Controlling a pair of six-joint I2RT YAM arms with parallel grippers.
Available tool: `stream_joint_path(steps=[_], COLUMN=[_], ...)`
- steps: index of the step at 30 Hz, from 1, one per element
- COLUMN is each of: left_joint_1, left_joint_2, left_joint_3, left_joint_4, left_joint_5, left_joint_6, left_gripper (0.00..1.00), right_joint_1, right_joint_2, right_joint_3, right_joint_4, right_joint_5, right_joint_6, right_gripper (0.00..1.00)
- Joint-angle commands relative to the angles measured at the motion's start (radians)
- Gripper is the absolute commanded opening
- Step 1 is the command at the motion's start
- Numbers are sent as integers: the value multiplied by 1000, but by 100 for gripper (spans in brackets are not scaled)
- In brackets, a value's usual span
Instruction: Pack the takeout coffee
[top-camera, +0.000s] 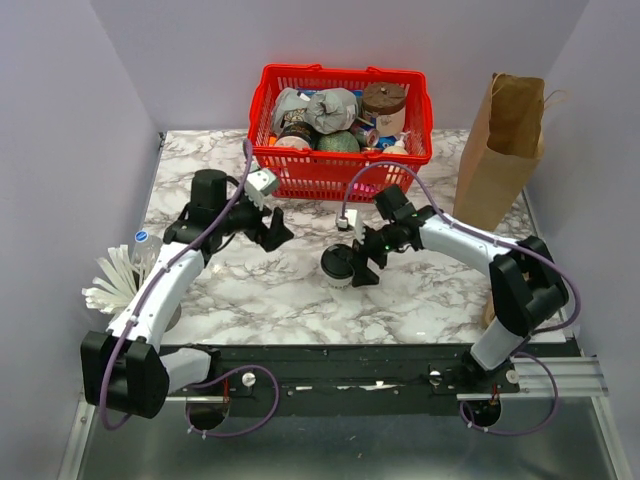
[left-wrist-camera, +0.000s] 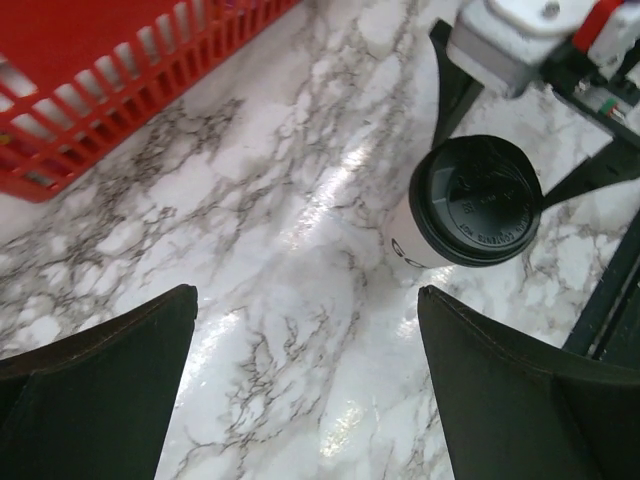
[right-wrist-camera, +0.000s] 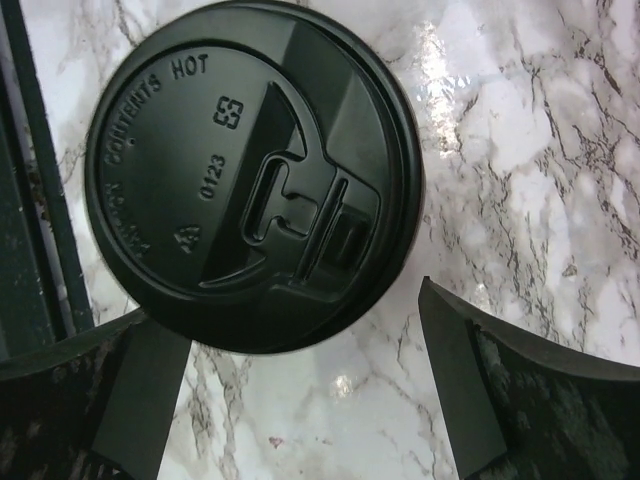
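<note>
Finding small white paper cup with round black plastic lid (top-camera: 338, 265) (left-wrist-camera: 476, 200) (right-wrist-camera: 250, 175) upright on white marbled tabletop (top-camera: 270, 295), in front of red plastic basket (top-camera: 330, 178) and apart from it. Seeing right two-finger gripper (top-camera: 357, 263) (right-wrist-camera: 288, 305) just beside cup, jaws spread wide, lid partly between black fingers (right-wrist-camera: 530, 400), nothing clasped; cannot tell whether either finger touches it. Seeing left two-finger gripper (top-camera: 275, 228) (left-wrist-camera: 305, 295) near basket's front wall, apart from cup, jaws likewise wide, holding nothing. Noting brown paper bag (top-camera: 497, 150) upright at table's far right.
</note>
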Motion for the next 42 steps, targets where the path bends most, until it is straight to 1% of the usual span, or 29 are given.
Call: stream_joint_path(steps=[1, 4, 6, 10, 24, 29, 34, 35, 40, 42], left_joint_1=[75, 115, 129, 149, 191, 209, 224, 224, 224, 252], left_joint_2=[-59, -93, -112, -144, -234, -270, -299, -300, -313, -319], left_joint_3=[28, 45, 48, 34, 8, 25, 53, 57, 85, 90], left_joint_4=[-1, -4, -7, -15, -120, -183, -251, -257, -303, -314], left_joint_5=[-70, -69, -70, -73, -101, -121, -138, -139, -156, -162], left_joint_6=[-72, -95, -107, -119, -115, -101, -90, -87, -75, -70], left_gripper=[98, 98, 98, 98, 98, 98, 98, 98, 98, 98], right_joint_1=[32, 36, 42, 68, 124, 165, 199, 211, 255, 268], right_joint_2=[70, 97, 113, 176, 334, 410, 522, 538, 613, 636], right_joint_3=[55, 98, 106, 165, 239, 340, 457, 504, 590, 632], right_joint_4=[40, 31, 59, 77, 359, 428, 465, 459, 450, 455], right_joint_5=[60, 16, -7, 2, 26, 38, 58, 52, 58, 66], right_joint_6=[64, 69, 77, 106, 256, 304, 350, 376, 400, 423], right_gripper=[99, 98, 98, 98, 96, 96, 96, 96, 96, 96])
